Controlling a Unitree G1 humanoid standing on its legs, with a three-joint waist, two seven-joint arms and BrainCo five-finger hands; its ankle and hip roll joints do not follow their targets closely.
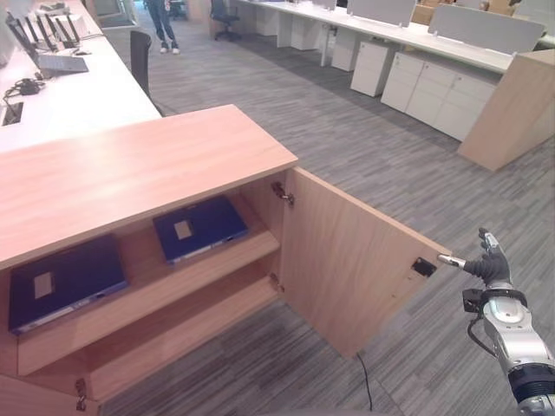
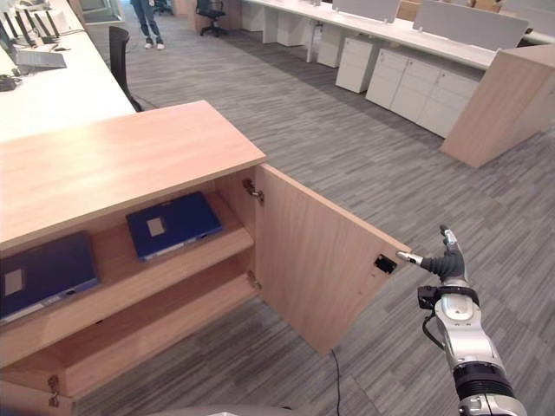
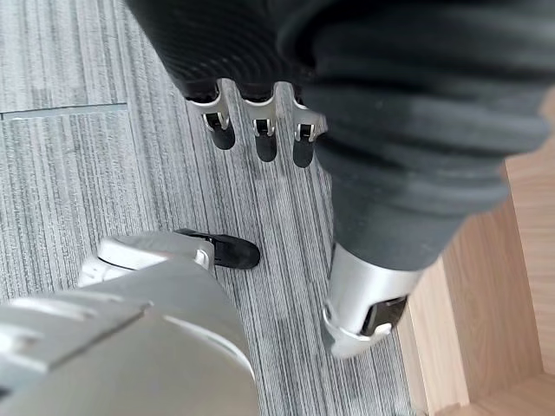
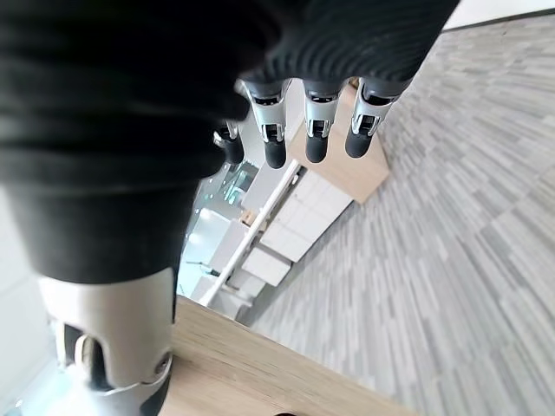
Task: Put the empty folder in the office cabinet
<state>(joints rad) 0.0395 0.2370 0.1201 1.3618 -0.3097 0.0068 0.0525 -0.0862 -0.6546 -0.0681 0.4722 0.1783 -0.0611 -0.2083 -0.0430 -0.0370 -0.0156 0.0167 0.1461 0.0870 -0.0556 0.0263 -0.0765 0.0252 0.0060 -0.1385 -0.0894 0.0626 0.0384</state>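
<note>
Two flat dark-blue folders, each with a pale label on its cover, lie closed on the upper shelf of the low light-wood office cabinet (image 1: 130, 169): one folder (image 1: 199, 227) near the hinge side, the other folder (image 1: 65, 280) well apart at the left. The cabinet's door (image 1: 351, 260) stands wide open.

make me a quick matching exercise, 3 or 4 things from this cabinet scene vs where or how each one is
Things:
1. cabinet door
2. dark blue folders
3. right hand
4. person

Place or state:
A. lying flat on the upper shelf
B. standing far down the aisle
C. swung wide open
D. at the door's outer edge

Pairs: 1-C, 2-A, 3-D, 4-B
</note>
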